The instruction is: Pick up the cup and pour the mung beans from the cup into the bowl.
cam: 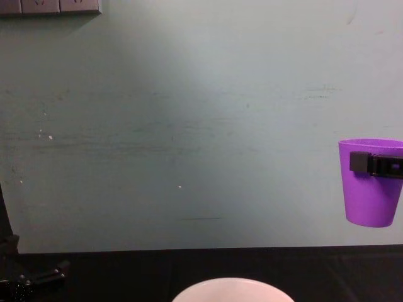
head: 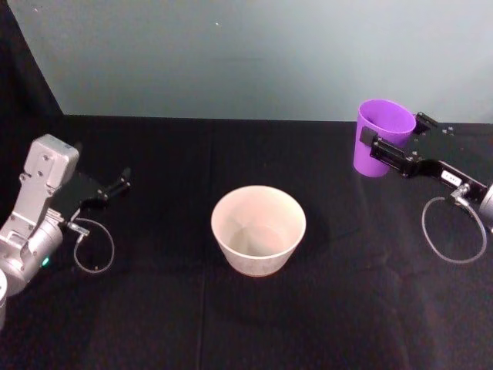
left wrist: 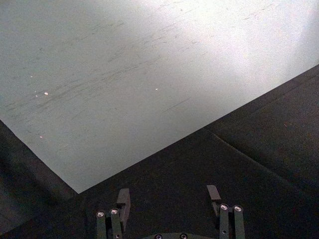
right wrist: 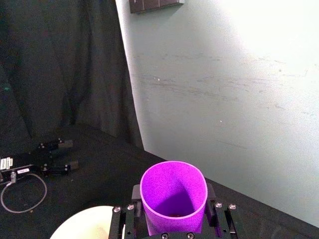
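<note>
- Right gripper: fingers clamped on opposite sides of the cup, just below its rim.
- Cup: upright, raised clear of the black table, beyond and right of the bowl.
- Bowl: standing at table centre.
- Left gripper: fingers spread wide, holding nothing, low at the table's left side.

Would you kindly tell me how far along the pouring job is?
Done: the right gripper is shut on the cup, upright and lifted off the table. In hand: the carry, right of the bowl. Remaining: tipping it; the bowl looks empty. The left gripper sits parked, open.
</note>
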Motion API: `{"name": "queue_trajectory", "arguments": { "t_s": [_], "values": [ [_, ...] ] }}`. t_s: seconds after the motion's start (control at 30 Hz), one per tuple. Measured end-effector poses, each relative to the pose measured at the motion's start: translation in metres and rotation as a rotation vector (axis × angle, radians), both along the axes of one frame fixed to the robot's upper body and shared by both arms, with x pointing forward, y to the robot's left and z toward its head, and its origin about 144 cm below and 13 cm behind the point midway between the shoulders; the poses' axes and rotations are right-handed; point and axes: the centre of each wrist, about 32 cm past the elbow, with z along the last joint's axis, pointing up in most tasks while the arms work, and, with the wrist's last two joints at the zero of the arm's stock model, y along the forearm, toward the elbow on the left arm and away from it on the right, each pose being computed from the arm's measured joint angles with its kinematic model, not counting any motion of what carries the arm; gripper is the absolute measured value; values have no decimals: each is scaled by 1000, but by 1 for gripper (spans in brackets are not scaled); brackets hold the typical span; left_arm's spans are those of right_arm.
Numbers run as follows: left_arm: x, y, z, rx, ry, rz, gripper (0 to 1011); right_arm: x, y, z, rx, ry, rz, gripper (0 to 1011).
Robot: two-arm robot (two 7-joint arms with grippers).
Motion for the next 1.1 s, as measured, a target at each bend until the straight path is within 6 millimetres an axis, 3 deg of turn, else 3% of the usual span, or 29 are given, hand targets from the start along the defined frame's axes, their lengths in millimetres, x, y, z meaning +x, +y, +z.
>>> {"name": "queue_trajectory", "arguments": {
  "t_s": [1.1],
  "values": [
    [0,0,0,0,0,0,1000,0,0,0,0,0,0,722]
  ]
}}
